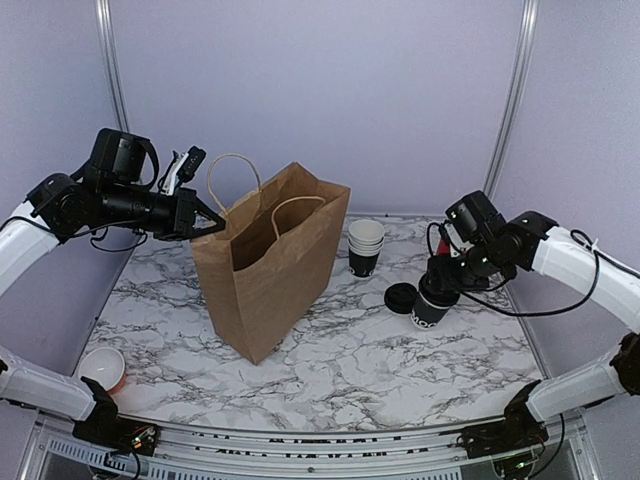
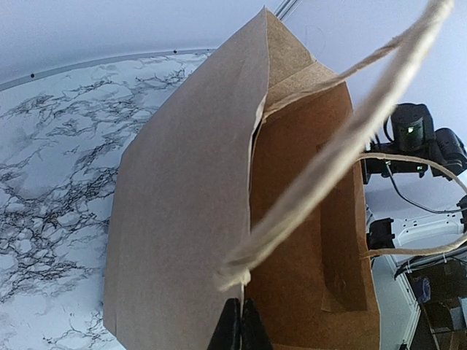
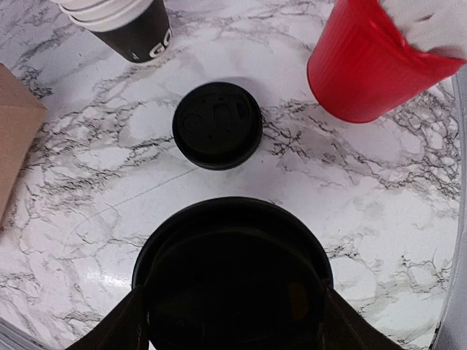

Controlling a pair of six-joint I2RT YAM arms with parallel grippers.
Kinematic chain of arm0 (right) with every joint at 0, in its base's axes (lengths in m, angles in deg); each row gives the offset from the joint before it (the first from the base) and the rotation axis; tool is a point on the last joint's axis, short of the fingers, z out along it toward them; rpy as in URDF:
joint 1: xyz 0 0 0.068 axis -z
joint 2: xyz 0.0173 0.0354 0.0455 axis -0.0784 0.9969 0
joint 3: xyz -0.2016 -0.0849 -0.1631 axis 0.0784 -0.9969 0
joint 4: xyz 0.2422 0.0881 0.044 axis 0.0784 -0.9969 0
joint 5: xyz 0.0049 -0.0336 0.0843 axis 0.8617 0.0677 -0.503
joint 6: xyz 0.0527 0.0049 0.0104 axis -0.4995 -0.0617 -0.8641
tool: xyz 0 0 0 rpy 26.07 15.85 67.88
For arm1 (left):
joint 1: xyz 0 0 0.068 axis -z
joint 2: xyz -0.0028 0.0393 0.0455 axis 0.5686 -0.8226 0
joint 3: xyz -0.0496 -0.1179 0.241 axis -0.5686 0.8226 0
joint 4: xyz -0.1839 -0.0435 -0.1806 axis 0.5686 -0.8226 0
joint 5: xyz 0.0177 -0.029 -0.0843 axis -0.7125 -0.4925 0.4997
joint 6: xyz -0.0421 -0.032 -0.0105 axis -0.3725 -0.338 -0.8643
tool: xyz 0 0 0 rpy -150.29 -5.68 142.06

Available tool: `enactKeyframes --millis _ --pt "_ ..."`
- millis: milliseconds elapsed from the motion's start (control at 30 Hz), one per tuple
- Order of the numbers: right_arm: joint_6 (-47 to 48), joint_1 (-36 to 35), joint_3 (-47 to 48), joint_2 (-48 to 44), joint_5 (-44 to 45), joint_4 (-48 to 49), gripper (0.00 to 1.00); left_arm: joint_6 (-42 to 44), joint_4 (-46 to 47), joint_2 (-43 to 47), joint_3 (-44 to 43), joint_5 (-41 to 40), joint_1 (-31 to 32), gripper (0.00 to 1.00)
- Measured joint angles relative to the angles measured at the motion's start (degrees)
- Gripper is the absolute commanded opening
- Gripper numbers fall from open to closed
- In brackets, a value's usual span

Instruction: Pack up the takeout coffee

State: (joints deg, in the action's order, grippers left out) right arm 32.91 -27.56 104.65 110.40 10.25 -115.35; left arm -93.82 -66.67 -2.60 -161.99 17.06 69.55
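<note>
Top external view: on a marble-patterned table [image 1: 330, 370], the right gripper [image 1: 440, 288] is clamped around the takeout coffee [image 1: 430, 310], a small black cup with white print, standing at about 4 o'clock from an upright brown paper bag [image 1: 270, 265] and well apart from it. Whether the cup's base touches the tabletop cannot be told. A loose black lid [image 1: 401, 297] lies just beside the cup at its 9 o'clock, and a stack of white-rimmed black cups [image 1: 365, 245] stands at 3 o'clock from the bag. A small cup with a white inside [image 1: 103, 368] sits near the table's left front corner.

Across the table, the left gripper [image 1: 210, 222] pinches the bag's upper rim on its left side, at 9 o'clock. Its wrist camera shows the fingers [image 2: 228, 332] pressed together on the paper edge of the bag [image 2: 182, 219], whose mouth gapes open, a twisted paper handle [image 2: 328, 160] crossing the view.

From the right wrist camera, the lidded coffee [image 3: 233, 270] fills the foreground with a finger [image 3: 117, 328] against each side. The loose lid [image 3: 217, 125] lies at 12 o'clock, the cup stack [image 3: 128, 25] at 11 o'clock, and a red cup [image 3: 361, 69] holding white sachets [image 3: 430, 22] at 1 o'clock.
</note>
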Motion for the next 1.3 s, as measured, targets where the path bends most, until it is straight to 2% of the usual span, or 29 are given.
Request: enactKeyframes --millis 200,367,600,967,1300 --pt "0.94 -2.49 12.85 -0.11 -0.35 -3.54 0.61 -0.20 0.09 -2.36 0.00 2.25 0.00 0.00" --pt "2.56 -6.01 28.63 2.60 -0.28 -7.34 0.61 -0.17 0.11 -4.04 0.00 4.48 0.35 0.00" --pt "5.42 -7.74 44.48 6.58 -1.18 -9.33 0.61 0.26 -0.37 -7.17 -1.51 4.61 3.52 0.00" --pt "9.18 -8.00 56.11 11.39 -7.52 -8.09 0.61 1.40 -1.14 -12.17 -7.23 0.81 9.66 0.00" --pt "10.67 -14.80 52.13 11.74 -14.69 -4.22 0.63 1.09 -1.97 -14.71 -10.12 -2.19 11.69 0.00"
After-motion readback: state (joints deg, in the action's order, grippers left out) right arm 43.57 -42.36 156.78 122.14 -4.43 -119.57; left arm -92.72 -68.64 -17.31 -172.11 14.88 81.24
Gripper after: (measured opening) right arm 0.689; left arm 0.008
